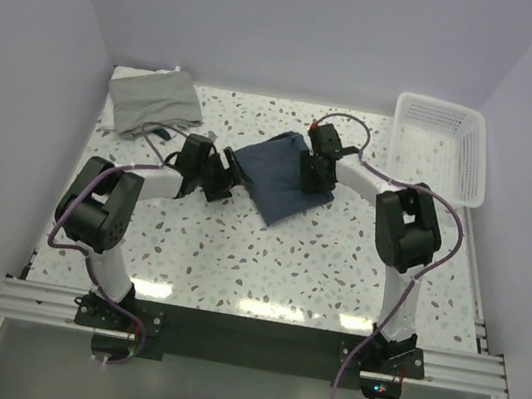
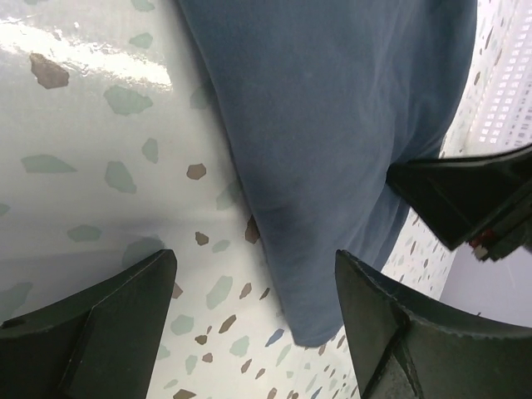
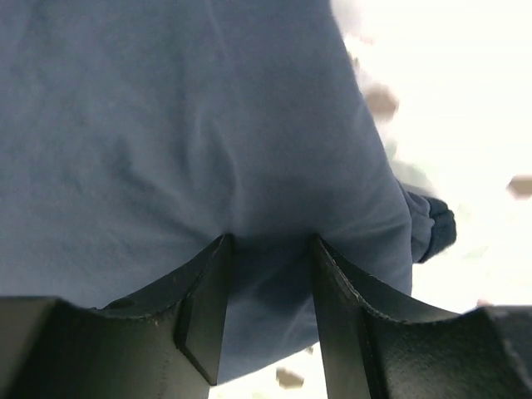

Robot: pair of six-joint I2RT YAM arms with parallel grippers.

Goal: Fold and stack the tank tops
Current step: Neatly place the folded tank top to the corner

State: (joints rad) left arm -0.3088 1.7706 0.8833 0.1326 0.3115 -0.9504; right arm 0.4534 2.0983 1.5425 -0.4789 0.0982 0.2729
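From above, the navy top [image 1: 270,175] lies folded on the table [image 1: 235,266], set between the two grippers. Its long axis slants from ahead of the left gripper [image 1: 225,181] back toward the right arm's side. The left gripper is just off its near-left edge, and the right gripper [image 1: 313,172] is on its far-right part. The grey top [image 1: 155,103] lies bunched, well beyond and outboard of the left gripper, so the left arm is much the nearer to it.

At the left wrist, the gripper [image 2: 253,266] is spread wide and holds nothing. The navy top [image 2: 332,125] reaches ahead and toward its right finger [image 2: 391,332], with the cloth's edge slanting across the gap.

At the right wrist, the gripper [image 3: 268,291] stands half closed astride a soft ridge of the navy top [image 3: 166,125]. I cannot tell whether it bites the cloth or only presses on it. The next fold likely turns on that left edge, which lies straight ahead of the open left gripper.
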